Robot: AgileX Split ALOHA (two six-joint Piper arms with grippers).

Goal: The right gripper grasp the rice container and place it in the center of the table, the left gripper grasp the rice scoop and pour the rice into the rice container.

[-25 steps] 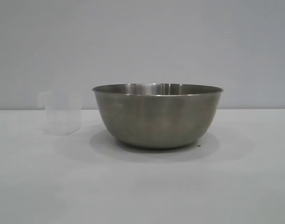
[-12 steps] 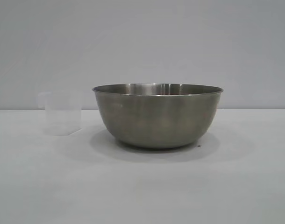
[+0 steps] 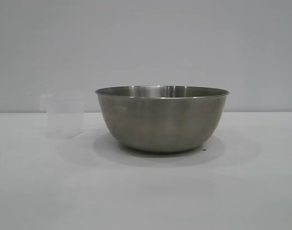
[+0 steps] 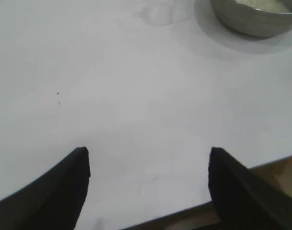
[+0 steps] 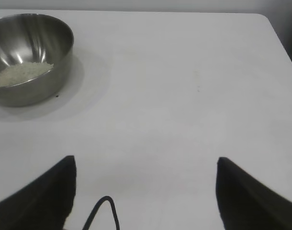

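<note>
We see the left pincer (image 4: 148, 165) spread wide and gripping nothing, low over the white surface (image 4: 112, 96), with the steel rice container (image 4: 255, 18) well ahead of it and off to one side, and the clear rice scoop (image 4: 158, 14) standing upright just beside that bowl, faint against the white. Our right pincer (image 5: 146, 179) is likewise released and empty, the container (image 5: 28, 57) well ahead of its tips. A small heap of rice (image 5: 21, 73) lies inside the bowl.

Left claw (image 4: 147, 158), right claw (image 5: 146, 165): fingers spread, empty.
</note>
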